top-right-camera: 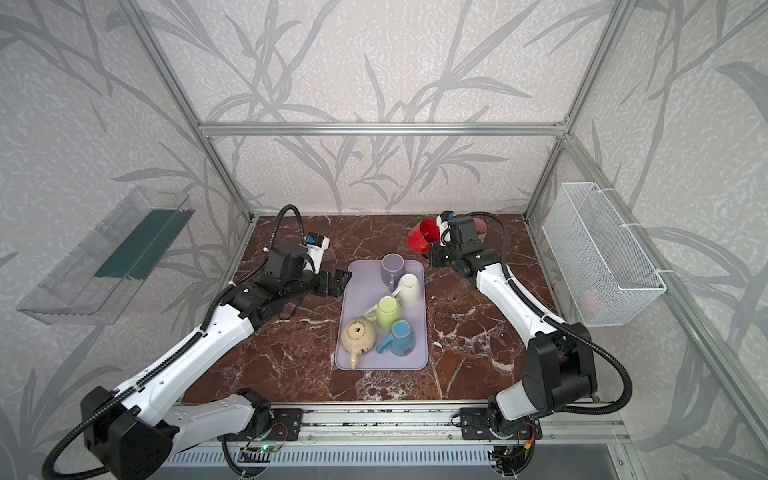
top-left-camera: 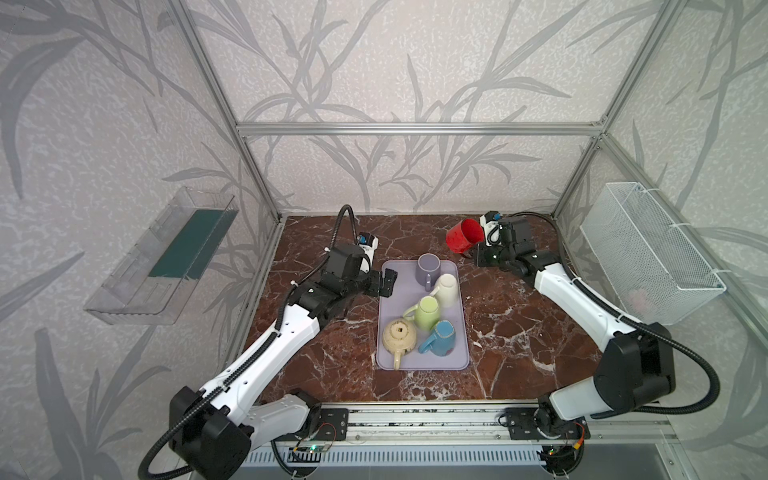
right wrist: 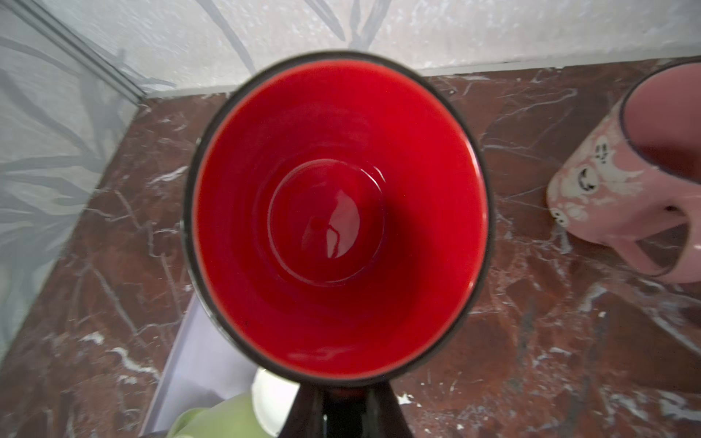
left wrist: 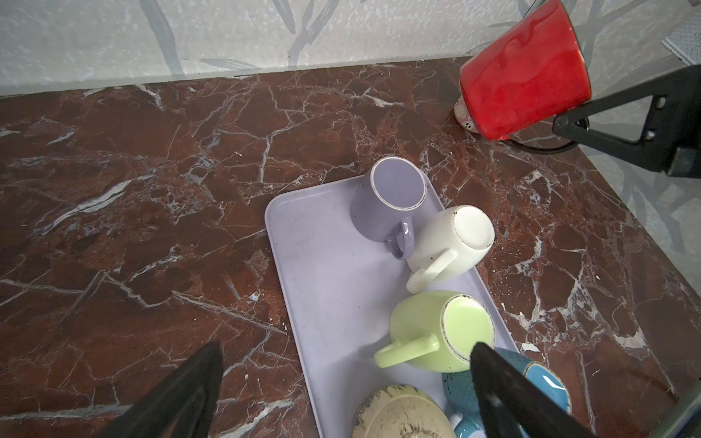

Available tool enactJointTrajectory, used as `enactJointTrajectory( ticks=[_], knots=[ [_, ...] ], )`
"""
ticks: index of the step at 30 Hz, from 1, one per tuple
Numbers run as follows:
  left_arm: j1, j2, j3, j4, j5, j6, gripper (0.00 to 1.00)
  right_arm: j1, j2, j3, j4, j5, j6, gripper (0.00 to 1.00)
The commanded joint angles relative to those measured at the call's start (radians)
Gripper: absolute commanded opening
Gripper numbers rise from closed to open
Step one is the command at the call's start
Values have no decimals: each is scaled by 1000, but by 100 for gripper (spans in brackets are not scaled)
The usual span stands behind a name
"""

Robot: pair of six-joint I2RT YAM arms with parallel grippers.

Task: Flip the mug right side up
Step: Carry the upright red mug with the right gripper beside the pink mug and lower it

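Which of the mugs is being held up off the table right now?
The red mug, tilted in the right gripper; the four on the tray and the pink mug all rest on surfaces.

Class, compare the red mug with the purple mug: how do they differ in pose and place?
The red mug is held tilted by the right tool, off the tray; the purple mug stands free on it. The red mug's open mouth shows; the purple mug is base up. Both are glossy, single-coloured mugs.
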Motion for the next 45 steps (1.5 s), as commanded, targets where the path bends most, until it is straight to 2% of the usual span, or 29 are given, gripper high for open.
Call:
enactJointTrajectory(
  ticks=[1,6,17,45],
  knots=[
    [5,1,-16,-32,-15,19,99,-3,43,104,-65,147,-67,0],
    [4,25,-38,-3,-31,3,99,-3,148,192,-111,238,-72,0],
    [6,42,-56,6,-60,27,99,-14,341,289,-93,328,-84,0],
    [6,81,-60,15,-27,46,99,-69,547,430,-107,385,-123,0]
  ],
)
